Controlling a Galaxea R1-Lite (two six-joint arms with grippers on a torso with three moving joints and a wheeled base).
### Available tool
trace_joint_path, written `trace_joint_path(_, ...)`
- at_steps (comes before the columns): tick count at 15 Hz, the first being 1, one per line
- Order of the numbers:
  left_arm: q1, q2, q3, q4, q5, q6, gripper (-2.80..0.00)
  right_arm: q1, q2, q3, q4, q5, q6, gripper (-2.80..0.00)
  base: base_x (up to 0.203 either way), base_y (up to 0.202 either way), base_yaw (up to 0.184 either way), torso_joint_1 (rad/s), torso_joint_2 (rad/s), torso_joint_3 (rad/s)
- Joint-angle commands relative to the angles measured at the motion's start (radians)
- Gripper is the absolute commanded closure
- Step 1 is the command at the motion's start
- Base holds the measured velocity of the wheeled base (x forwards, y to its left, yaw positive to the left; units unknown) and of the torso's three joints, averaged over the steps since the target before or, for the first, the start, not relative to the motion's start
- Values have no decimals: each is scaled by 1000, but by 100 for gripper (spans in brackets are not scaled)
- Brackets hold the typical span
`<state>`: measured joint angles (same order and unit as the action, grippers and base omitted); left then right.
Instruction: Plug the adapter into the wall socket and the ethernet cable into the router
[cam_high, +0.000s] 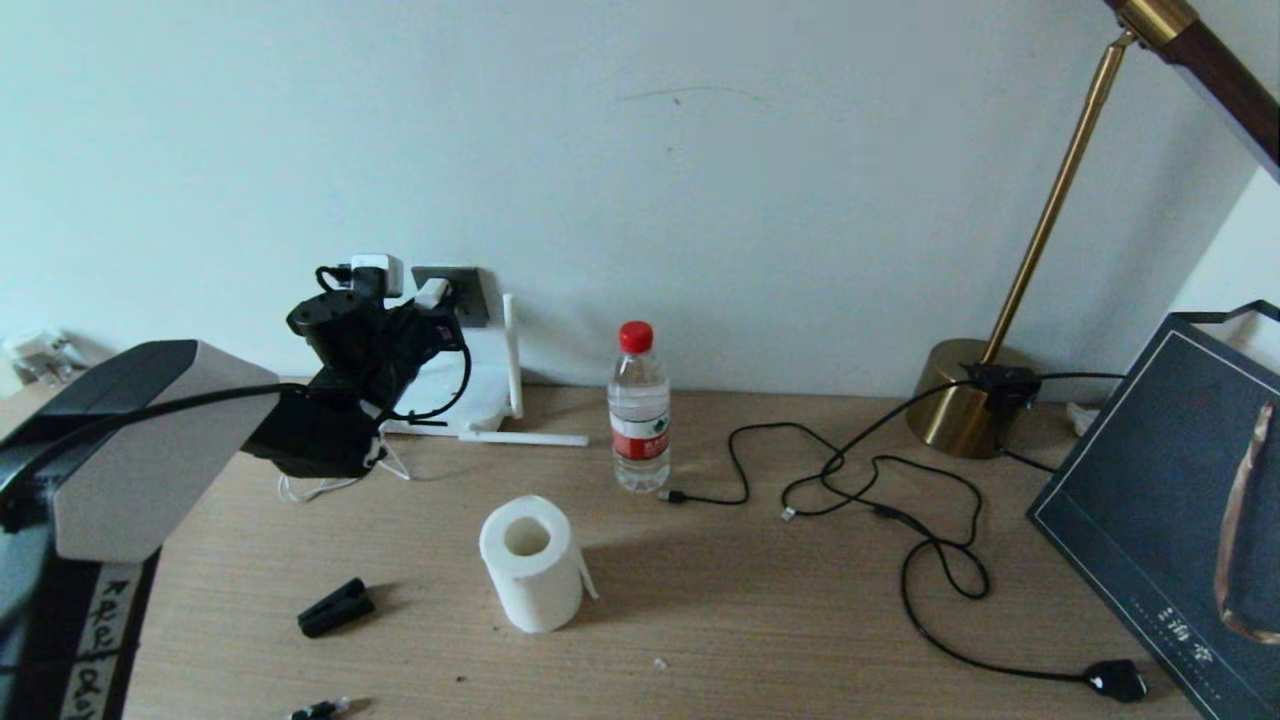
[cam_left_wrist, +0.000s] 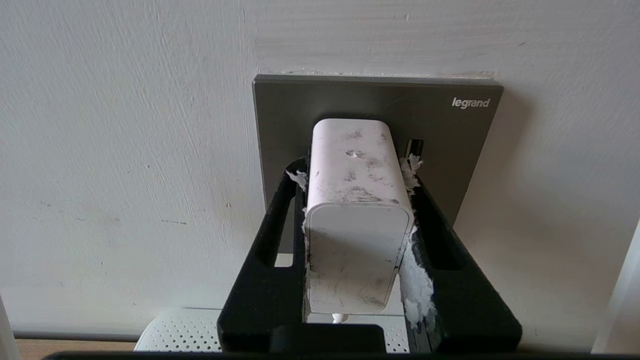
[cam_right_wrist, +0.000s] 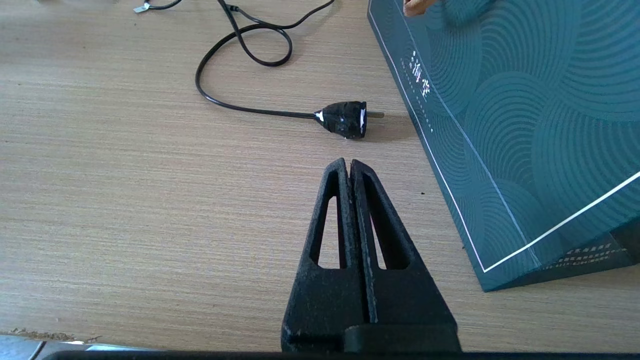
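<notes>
My left gripper (cam_left_wrist: 356, 167) is shut on the adapter (cam_left_wrist: 355, 200), a scuffed white block gripped on both sides. The adapter's far end meets the dark grey wall socket (cam_left_wrist: 450, 130); its pins are hidden. In the head view the adapter (cam_high: 432, 292) sits at the wall socket (cam_high: 472, 292), with its thin white cord (cam_high: 320, 488) lying on the table. Below it lies the white router (cam_high: 480, 400), one antenna (cam_high: 512, 345) upright. A small black plug with a pale tip (cam_high: 320, 710), possibly the ethernet cable, lies at the table's front edge. My right gripper (cam_right_wrist: 348, 165) hangs shut and empty.
A roll of tissue (cam_high: 532, 562), a water bottle (cam_high: 639, 410) and a black clip (cam_high: 335, 607) stand on the wooden table. Thin black cables (cam_high: 880, 500) loop from the brass lamp (cam_high: 965, 405) to a black plug (cam_right_wrist: 342, 119). A dark teal box (cam_right_wrist: 525, 125) lies at the right.
</notes>
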<state>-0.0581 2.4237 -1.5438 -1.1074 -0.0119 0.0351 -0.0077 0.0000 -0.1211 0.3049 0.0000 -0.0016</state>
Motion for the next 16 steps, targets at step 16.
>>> trace_joint_path(16, -9, 46, -24, 11, 43, 2, 0, 0, 0, 0, 2, 0, 0, 0, 0, 0, 0, 0, 0, 0)
